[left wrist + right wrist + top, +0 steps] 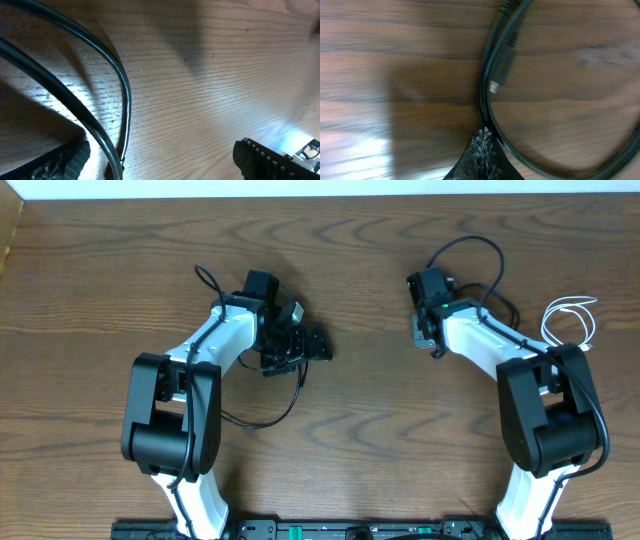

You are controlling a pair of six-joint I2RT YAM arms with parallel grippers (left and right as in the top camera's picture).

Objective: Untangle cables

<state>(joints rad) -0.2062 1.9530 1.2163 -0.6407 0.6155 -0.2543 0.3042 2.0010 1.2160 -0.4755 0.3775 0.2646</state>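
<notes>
The white cable (570, 320) lies in loose loops at the far right, beside the right arm's forearm. A thin black cable (470, 242) loops behind my right gripper (425, 332). In the right wrist view the black cable (487, 110) runs doubled, and its small plug end (501, 70) lies on the wood. My right gripper (482, 147) is shut, its tip touching the cable's side. My left gripper (298, 345) is open. In the left wrist view its fingers (160, 160) are spread wide, with two black cords (125, 100) next to the left finger.
The brown wooden table (360, 430) fills the view. Another thin black cord (290, 402) curves from under the left gripper back toward the left arm; I cannot tell whether it is the arm's own wire. Both arm bases stand at the front edge.
</notes>
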